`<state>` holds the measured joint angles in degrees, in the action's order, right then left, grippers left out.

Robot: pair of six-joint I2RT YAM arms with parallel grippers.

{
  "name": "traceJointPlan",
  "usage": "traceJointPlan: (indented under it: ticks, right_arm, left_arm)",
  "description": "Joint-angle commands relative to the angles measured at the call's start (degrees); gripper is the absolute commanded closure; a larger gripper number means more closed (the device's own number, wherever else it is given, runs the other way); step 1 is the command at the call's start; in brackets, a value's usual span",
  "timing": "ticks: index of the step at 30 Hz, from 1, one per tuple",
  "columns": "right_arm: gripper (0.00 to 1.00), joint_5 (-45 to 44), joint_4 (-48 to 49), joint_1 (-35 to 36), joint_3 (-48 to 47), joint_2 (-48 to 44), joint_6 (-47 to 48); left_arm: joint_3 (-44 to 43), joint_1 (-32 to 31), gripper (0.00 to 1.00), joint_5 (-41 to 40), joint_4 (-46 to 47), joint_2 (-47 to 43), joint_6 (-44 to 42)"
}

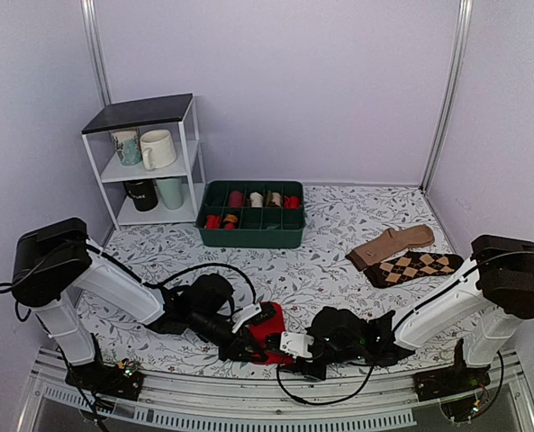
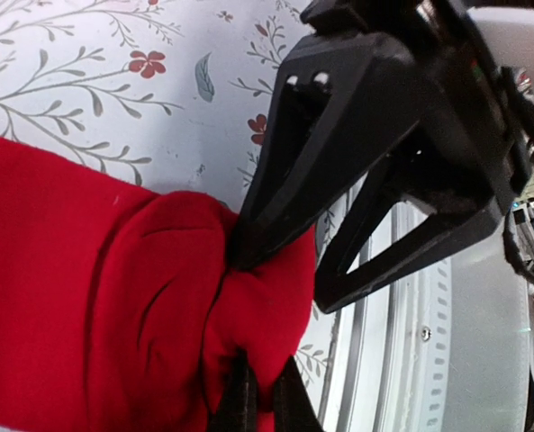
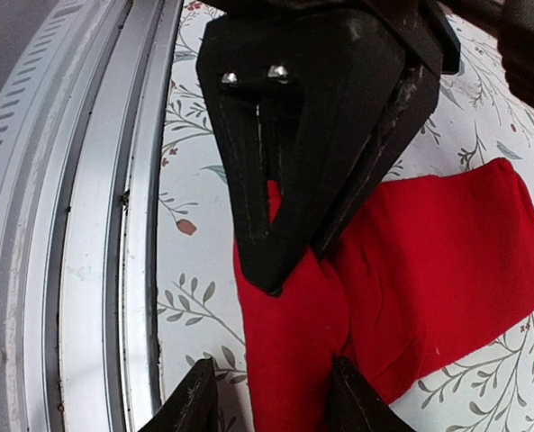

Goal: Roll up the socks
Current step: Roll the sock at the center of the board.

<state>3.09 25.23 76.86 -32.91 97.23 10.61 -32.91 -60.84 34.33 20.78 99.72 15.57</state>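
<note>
- Left gripper (image 1: 245,326) is clamped on the near end of the socks (image 1: 267,329), which lie at the table's near edge.
- Right gripper (image 1: 293,346) is still partly open around the same bunched end.
- Best to turn both together, keeping the fold tight and even.

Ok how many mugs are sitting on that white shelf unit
4. On the upper shelf, a patterned mug stands left of a cream mug; on the lower shelf, a black mug stands left of a pale green mug. More may hide behind them.
</note>
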Motion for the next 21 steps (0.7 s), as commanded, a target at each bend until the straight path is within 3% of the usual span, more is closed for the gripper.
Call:
traceJointPlan:
  ticks: [1, 3, 6, 11, 14, 21]
  right_arm:
    - [0.60, 2.3, -1.1, 0.9, -2.2, 4.4, 0.4]
    - [0.62, 2.4, -3.5, 0.9, -3.3, 6.3, -0.1]
    - [0.77, 1.0, -6.1, 0.9, -4.2, 8.2, -1.8]
    - [0.91, 1.3, -9.4, 0.9, -3.5, 8.3, -6.1]
    - [0.93, 3.1, -10.9, 0.7, -3.3, 8.0, -8.2]
    - [0.93, 12.1, -16.9, -2.3, -5.5, 6.5, -13.4]
  left_arm:
    - [2.7, 0.3, 1.00, -1.3, -8.5, 3.2, 0.5]
    - [2.6, 0.3, 1.00, -1.2, -8.3, 3.3, 0.3]
    - [2.7, 0.3, 1.00, -1.9, -8.1, 2.8, 0.2]
    - [3.0, 0.3, 0.88, -6.4, -8.3, -0.7, -1.6]
    - [4.3, 0.4, 0.71, -11.0, -8.2, -5.7, -3.5]
    - [10.7, -1.2, 0.70, -17.7, -6.0, -21.2, -7.8]
